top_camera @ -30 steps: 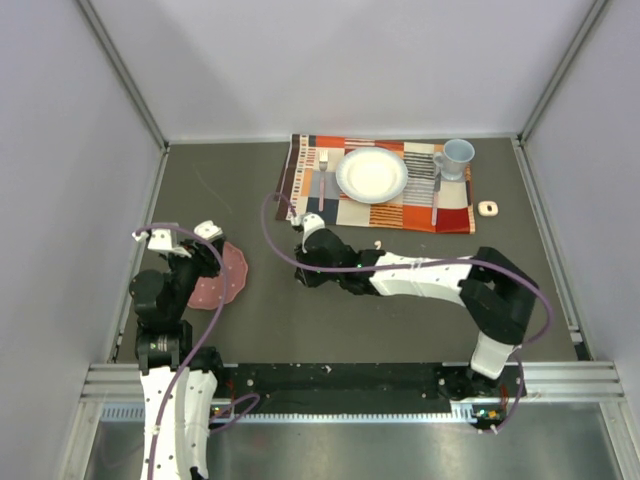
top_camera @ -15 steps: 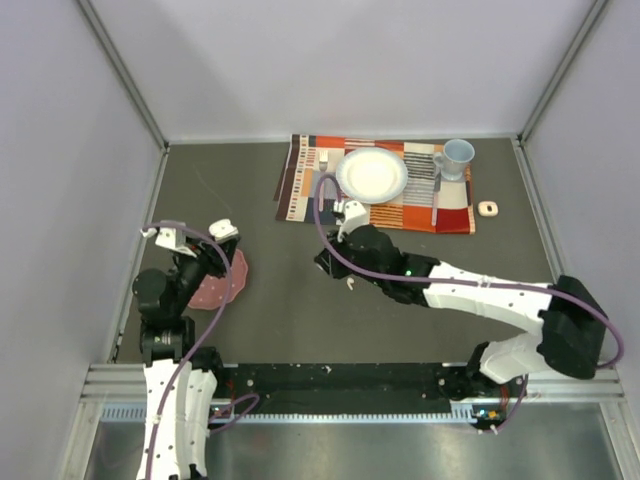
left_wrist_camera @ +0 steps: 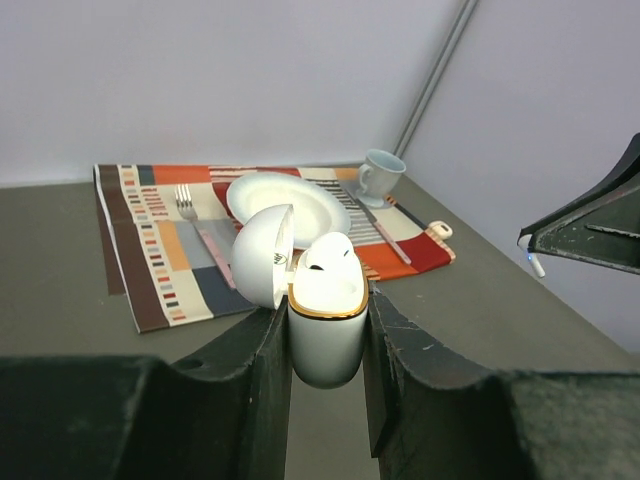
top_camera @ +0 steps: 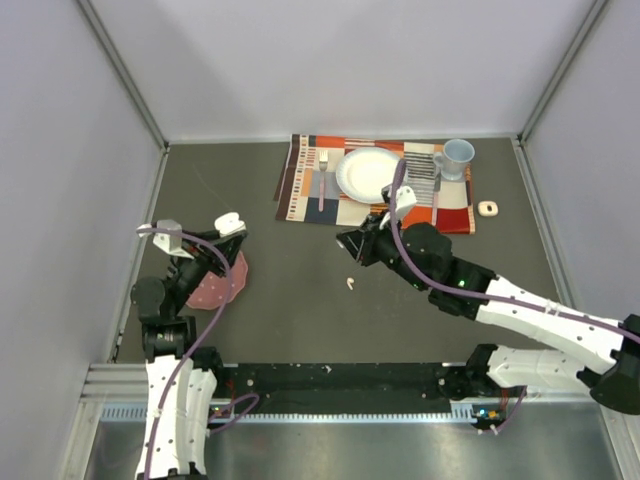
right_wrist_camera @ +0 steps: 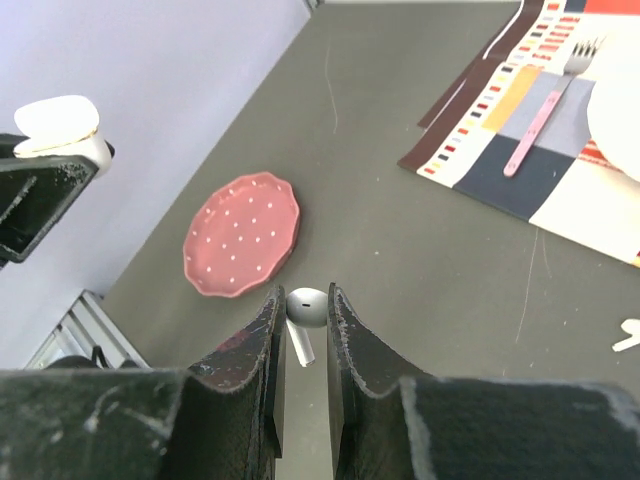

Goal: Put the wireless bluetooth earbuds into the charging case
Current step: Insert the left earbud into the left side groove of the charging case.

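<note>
My left gripper (left_wrist_camera: 328, 322) is shut on the white charging case (left_wrist_camera: 326, 305), gold-rimmed, held upright above the table. Its lid (left_wrist_camera: 262, 255) stands open, and one white earbud (left_wrist_camera: 325, 262) sits in it. My right gripper (right_wrist_camera: 303, 300) is shut on another earbud (right_wrist_camera: 306, 307), stem pointing down, above the bare table right of the pink plate. From above, the case (top_camera: 230, 219) is at the left and the right gripper (top_camera: 348, 241) near the middle. A loose earbud (top_camera: 350, 283) lies on the table below it, also visible as an earbud (right_wrist_camera: 628, 335) at the right wrist view's edge.
A pink dotted plate (top_camera: 215, 285) lies under the left arm. At the back, a patterned placemat (top_camera: 300, 185) carries a fork (top_camera: 322, 178), a white plate (top_camera: 368, 172), a knife (top_camera: 436, 190) and a mug (top_camera: 456, 157). A small beige object (top_camera: 487, 208) lies beside the mat.
The right arm has swung to the right, and its gripper rose higher above the table. The left gripper with the case shifted slightly right.
</note>
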Controlling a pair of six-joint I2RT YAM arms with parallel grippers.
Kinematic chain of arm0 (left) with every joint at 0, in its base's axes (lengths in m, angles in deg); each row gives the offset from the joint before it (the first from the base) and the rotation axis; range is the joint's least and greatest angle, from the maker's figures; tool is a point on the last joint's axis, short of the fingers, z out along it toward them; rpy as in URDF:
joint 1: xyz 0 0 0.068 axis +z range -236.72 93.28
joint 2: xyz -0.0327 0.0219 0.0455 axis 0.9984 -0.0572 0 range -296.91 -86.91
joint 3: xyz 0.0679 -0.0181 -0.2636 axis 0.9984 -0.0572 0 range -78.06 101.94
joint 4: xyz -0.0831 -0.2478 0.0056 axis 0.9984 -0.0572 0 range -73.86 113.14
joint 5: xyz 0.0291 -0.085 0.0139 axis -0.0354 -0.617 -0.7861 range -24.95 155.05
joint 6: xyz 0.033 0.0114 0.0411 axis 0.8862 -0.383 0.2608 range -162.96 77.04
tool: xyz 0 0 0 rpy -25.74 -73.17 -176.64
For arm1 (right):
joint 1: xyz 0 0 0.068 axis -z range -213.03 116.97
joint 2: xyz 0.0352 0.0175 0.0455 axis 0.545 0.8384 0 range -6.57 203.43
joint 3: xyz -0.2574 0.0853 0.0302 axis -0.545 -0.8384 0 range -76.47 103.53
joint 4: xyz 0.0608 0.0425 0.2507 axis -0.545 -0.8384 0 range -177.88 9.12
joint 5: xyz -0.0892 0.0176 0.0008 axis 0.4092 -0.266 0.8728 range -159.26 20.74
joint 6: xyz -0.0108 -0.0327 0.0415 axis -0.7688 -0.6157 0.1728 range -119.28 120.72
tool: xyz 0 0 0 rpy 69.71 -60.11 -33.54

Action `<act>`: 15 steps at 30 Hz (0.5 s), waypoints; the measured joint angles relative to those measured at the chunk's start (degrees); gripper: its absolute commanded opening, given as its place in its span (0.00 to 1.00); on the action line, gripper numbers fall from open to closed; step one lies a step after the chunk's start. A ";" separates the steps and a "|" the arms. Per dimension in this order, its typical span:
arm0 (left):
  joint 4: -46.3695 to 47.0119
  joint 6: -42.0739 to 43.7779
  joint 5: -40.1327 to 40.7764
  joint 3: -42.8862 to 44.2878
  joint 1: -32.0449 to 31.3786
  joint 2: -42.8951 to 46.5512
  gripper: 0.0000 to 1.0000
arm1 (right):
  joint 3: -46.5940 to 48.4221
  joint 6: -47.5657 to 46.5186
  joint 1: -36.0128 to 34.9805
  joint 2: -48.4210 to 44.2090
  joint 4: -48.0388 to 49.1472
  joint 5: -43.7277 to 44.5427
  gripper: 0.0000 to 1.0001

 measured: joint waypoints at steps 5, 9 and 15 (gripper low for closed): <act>5.86 -3.41 -0.13 -0.02 -0.02 -1.64 0.00 | 1.73 -0.94 0.26 -1.81 -0.76 1.33 0.04; 12.31 -6.67 0.20 -0.02 -0.33 -4.66 0.00 | 5.70 -1.92 0.46 -1.77 -1.46 2.56 0.05; 18.47 -9.53 1.73 0.00 -2.19 -8.41 0.00 | 13.64 -2.14 0.63 -1.46 -1.53 3.69 0.05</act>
